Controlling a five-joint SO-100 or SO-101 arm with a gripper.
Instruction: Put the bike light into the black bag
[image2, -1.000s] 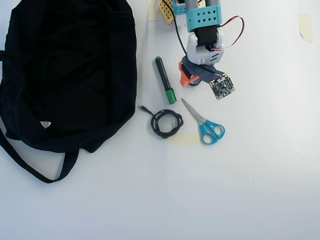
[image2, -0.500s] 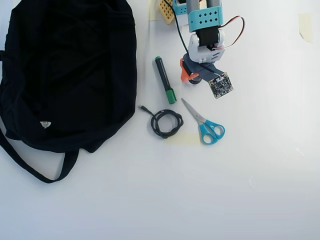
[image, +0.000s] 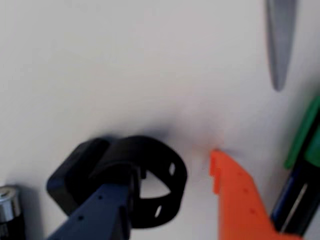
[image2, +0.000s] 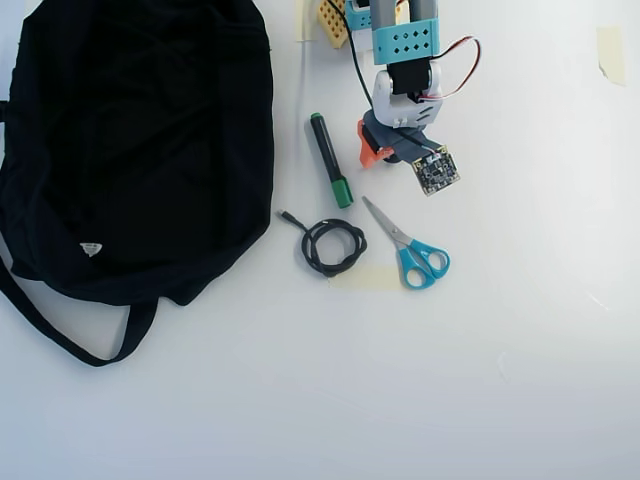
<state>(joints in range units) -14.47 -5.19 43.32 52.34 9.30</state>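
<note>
Bike light (image: 125, 175) sits between our gripper's (image: 170, 192) wide-spread fingers (image: 235, 190) in the wrist view. Our black bag (image2: 140, 140) lies far left overhead, beyond a green marker (image2: 329, 160).

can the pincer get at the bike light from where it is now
Probably yes. In the wrist view the pincer is open right over the bike light, its dark finger at the strap loop and its orange finger to the right, with part of the loop between.
</note>
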